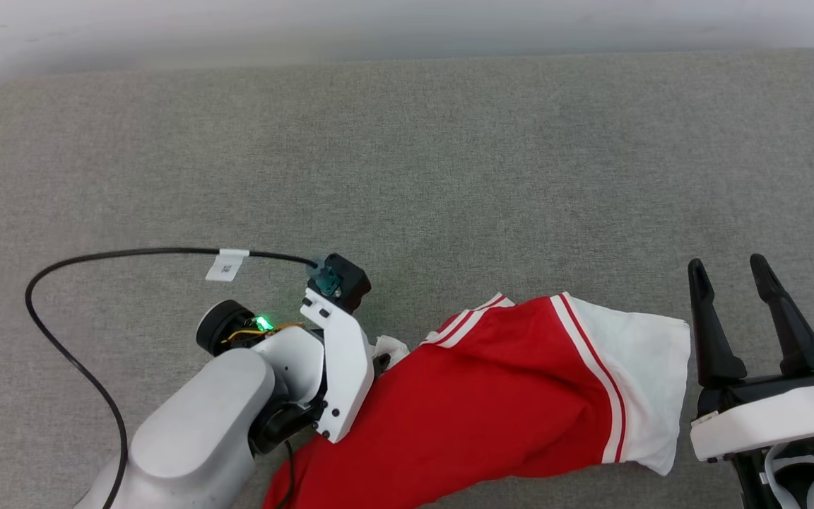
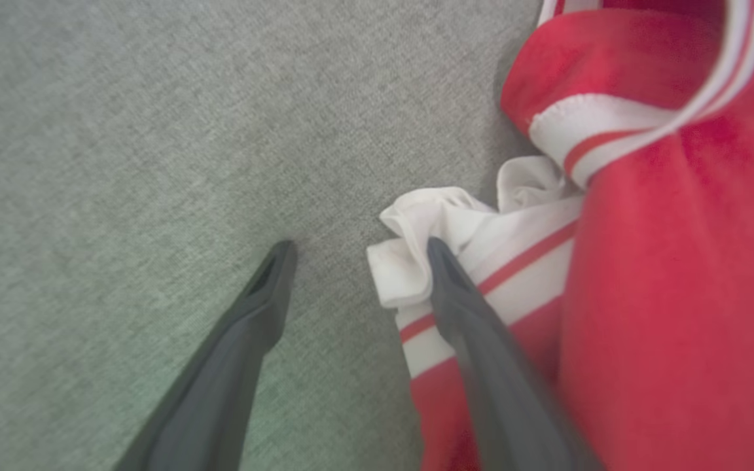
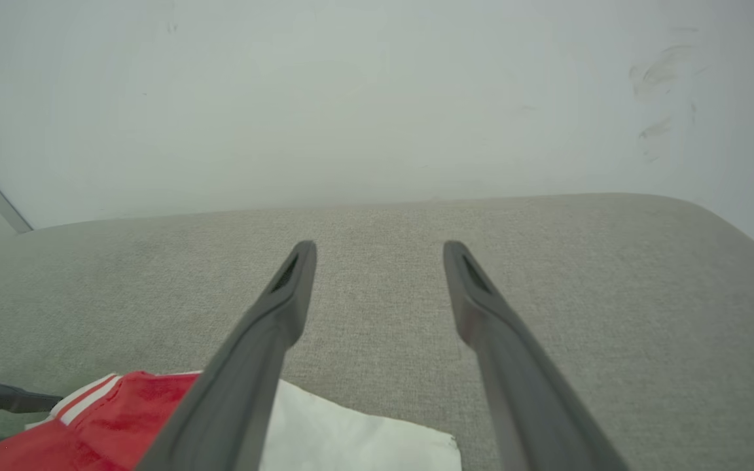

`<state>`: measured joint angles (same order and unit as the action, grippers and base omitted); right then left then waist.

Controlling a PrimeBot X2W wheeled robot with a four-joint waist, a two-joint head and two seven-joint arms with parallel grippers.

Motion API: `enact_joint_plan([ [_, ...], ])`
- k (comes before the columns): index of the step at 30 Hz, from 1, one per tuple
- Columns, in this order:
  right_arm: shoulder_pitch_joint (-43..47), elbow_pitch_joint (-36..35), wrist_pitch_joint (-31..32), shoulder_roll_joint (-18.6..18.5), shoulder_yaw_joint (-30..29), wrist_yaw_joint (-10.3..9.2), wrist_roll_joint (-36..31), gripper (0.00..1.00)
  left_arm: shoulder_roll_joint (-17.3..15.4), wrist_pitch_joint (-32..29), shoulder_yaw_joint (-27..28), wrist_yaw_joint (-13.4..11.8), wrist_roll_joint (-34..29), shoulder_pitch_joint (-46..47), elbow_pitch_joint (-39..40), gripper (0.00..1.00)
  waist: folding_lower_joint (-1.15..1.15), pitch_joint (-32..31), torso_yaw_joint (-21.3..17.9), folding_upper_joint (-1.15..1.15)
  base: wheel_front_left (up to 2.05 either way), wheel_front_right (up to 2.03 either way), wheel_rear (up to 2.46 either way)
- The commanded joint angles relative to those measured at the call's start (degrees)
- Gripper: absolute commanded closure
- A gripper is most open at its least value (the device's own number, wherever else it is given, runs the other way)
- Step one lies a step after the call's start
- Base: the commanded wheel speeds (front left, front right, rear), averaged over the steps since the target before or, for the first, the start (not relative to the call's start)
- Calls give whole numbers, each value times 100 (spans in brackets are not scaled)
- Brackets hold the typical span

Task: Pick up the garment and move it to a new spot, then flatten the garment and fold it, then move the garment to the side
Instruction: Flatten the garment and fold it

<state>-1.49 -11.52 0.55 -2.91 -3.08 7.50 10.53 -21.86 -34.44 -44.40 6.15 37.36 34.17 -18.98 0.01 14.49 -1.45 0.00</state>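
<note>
The garment [image 1: 506, 396], red with white sleeves and red-white striped trim, lies crumpled at the near middle of the grey cushioned surface [image 1: 407, 177]. Its white sleeve [image 1: 644, 367] spreads to the right. My left arm's wrist [image 1: 336, 353] points down at the garment's left edge and hides its fingers in the head view. In the left wrist view my left gripper [image 2: 359, 252] is open, one finger over the bunched white sleeve [image 2: 416, 222], the other over bare fabric. My right gripper [image 1: 728, 265] stands open just right of the white sleeve, holding nothing. The right wrist view shows the garment [image 3: 122, 405] at the lower left.
A black cable [image 1: 68, 353] with a white tag [image 1: 227, 265] loops over the surface left of my left arm. A pale wall [image 3: 377, 98] rises behind the surface's far edge. The surface's far right corner [image 3: 730, 229] is rounded.
</note>
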Motion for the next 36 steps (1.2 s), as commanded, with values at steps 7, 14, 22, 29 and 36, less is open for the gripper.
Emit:
enact_joint_plan([
  [7,-133,134,-63,5,72,-2,109,0,62,-424,-549,118,152,54,-264,100,-1,21,-26,0,0,0,0],
  [14,-84,278,-70,5,40,-2,221,0,22,360,-411,41,-54,444,-239,100,-1,-100,35,0,0,0,0],
  [22,16,321,-27,5,-78,-2,282,0,-298,1434,282,-711,-276,417,374,100,-1,-333,299,0,0,0,0],
  [29,75,267,32,5,-185,-2,256,0,-873,1943,1198,-1644,134,-560,1168,100,-1,-411,498,0,0,0,0],
  [36,76,206,39,4,-221,-2,224,0,-959,2078,1785,-2217,1040,-2335,1158,100,-1,-391,544,0,0,0,0],
])
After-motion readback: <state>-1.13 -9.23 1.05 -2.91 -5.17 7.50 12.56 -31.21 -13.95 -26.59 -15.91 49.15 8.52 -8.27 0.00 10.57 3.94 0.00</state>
